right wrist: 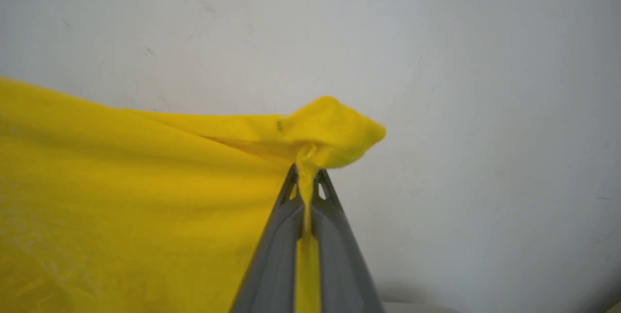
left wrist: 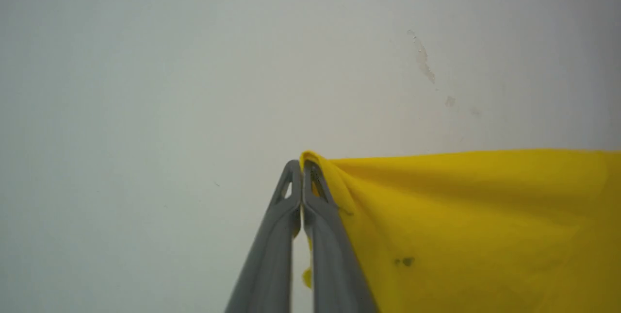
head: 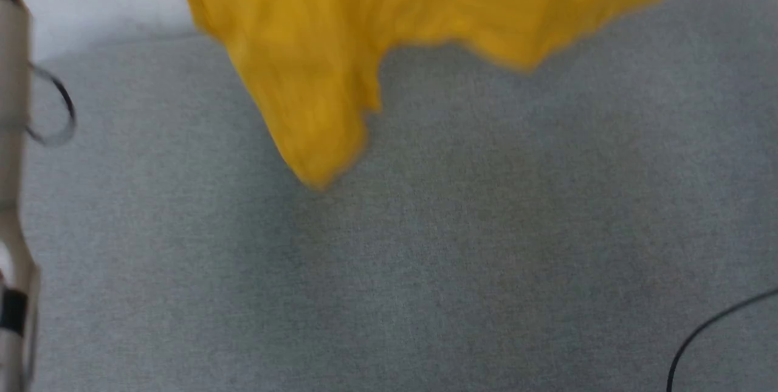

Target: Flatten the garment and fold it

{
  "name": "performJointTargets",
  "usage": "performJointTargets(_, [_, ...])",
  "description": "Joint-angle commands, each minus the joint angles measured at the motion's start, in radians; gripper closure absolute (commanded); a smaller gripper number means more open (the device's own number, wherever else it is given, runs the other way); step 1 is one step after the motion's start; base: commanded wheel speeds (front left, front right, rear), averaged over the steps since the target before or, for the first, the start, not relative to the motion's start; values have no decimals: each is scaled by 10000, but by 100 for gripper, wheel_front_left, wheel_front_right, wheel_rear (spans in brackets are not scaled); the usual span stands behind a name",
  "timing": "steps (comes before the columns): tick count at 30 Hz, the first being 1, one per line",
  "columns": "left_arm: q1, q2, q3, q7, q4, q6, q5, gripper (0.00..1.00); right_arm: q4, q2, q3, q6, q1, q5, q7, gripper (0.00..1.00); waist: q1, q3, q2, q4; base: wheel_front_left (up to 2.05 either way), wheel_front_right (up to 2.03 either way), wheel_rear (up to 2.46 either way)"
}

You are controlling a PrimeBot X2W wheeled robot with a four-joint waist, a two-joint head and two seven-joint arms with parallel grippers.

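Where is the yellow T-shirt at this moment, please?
The yellow T-shirt hangs across the top of the head view, over the grey surface, stretched between the left gripper and the right gripper, each shut on a corner.

surface: grey cloth surface [head: 486, 258] | lower right corner: black cable [head: 693, 336] | behind: pale scuffed wall [left wrist: 145, 85]

My garment [head: 340, 45] is soft, matt yellow cloth. The grey surface [head: 486, 246] across the lower frame looks like coarse woven fabric, also matt. My left gripper [left wrist: 302, 163] and right gripper [right wrist: 305, 172] are smooth, dull grey plastic, and the wall [left wrist: 145, 60] behind them is flat white paint, chipped at the upper right.
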Motion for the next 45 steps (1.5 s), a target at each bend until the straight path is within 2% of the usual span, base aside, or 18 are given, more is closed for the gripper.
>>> performJointTargets(1, [-1091, 85, -47, -167, 398, -80, 261, 100, 123, -99, -244, -25, -788, -275, -497, 100, -1, 1484, 0, -119, 0, 0, 0])
performJointTargets(6, [-3091, -20, -150, -448, 1215, -156, 521, 100, 378, -63, -375, -25, -2341, -546, -1479, 100, -1, 2764, 0, -84, 0, 0, 0])
performJointTargets(10, [-3824, -167, -139, -672, 1874, -103, 517, 100, 796, 80, -191, -25, -3057, -658, -2281, 100, -1, 3557, 0, -37, 0, 0, 0])
performJointTargets(18, [-3841, -411, 15, -1113, 3128, -71, 185, 100, 1953, 601, 629, -25, -3449, -536, -3292, 100, -1, 4324, 0, -71, 0, 0, 0])
performJointTargets(25, [-3303, -710, 221, -1442, 4287, -213, -302, 100, 3026, 926, 1684, -25, -3202, -43, -3869, 100, -1, 4223, 0, -32, 0, 0, 0])
performJointTargets(30, [-2054, -1066, 504, -1675, 4992, -476, -872, 100, 3492, 1063, 2554, -25, -2059, 486, -4389, 100, -1, 3308, 0, 67, 0, 0, 0])
performJointTargets(36, [569, -1375, 967, -1881, 5085, -736, -1511, 100, 3307, 889, 3613, -25, 452, 1369, -4784, 100, -1, 1644, 0, 247, 0, 0, 0])
performJointTargets(40, [2629, -1350, 1250, -1909, 4329, -746, -1743, 100, 2636, 498, 4168, -25, 2272, 1865, -4981, 100, -1, 727, 0, 258, 0, 0, 0])
performJointTargets(45, [5774, -1236, 1525, -1903, 2607, -341, -1898, 100, 1442, -95, 4349, -25, 4521, 2204, -5088, 100, -1, -320, 0, 202, 0, 0, 0])
